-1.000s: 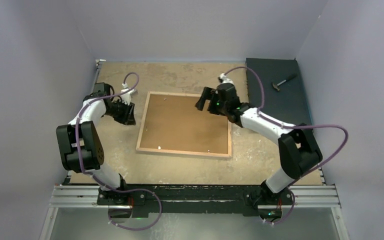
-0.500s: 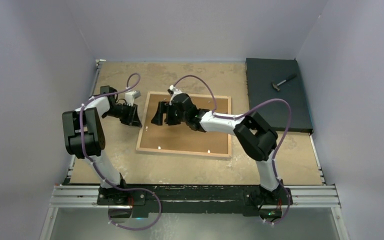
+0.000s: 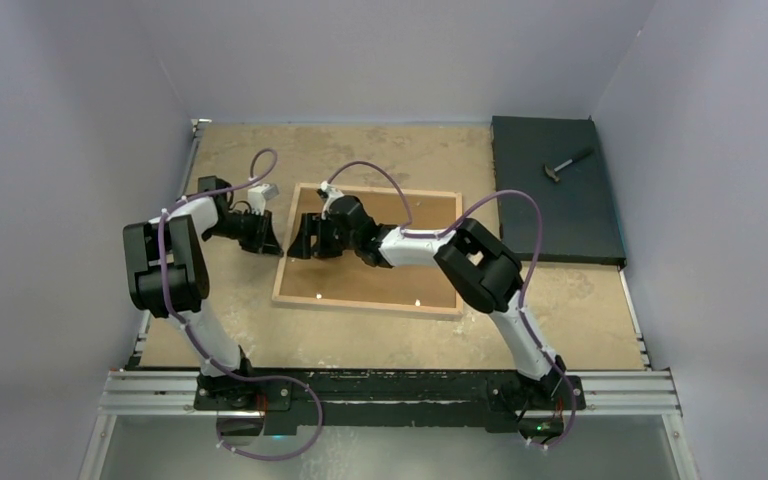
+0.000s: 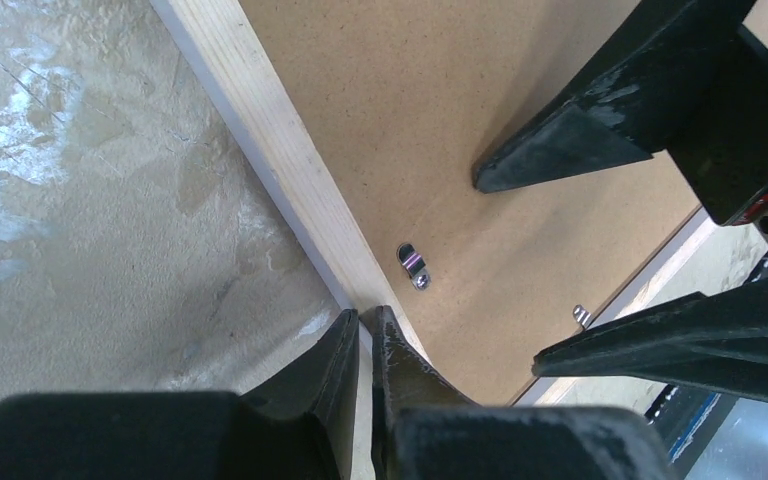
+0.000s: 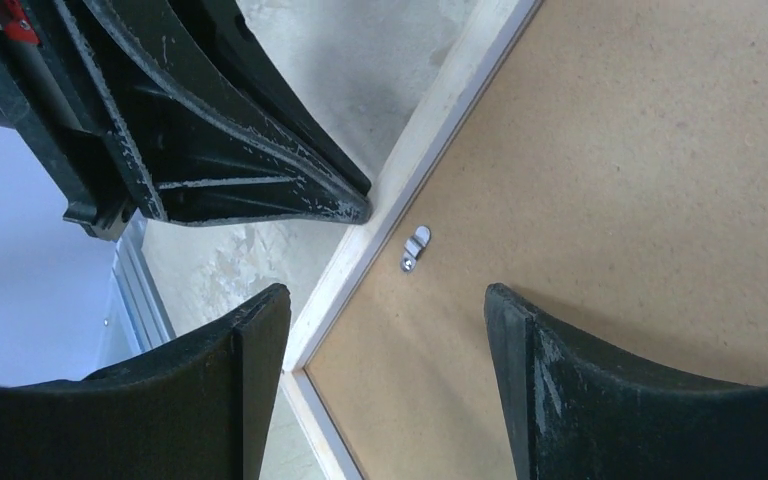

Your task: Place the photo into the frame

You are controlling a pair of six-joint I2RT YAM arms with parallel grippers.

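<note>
Frame (image 3: 360,304) face-down, mottled tan tabletop (image 3: 360,150), lilac walls (image 3: 390,50)

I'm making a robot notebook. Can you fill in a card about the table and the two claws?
Frame: face down on the table, brown board in its back
Clip: on the board near the frame's left edge
Left gripper: shut, tips at the frame's left edge
Right gripper: open, over the clip
Hammer: on the black slab, far right
Photo: not in view
</note>
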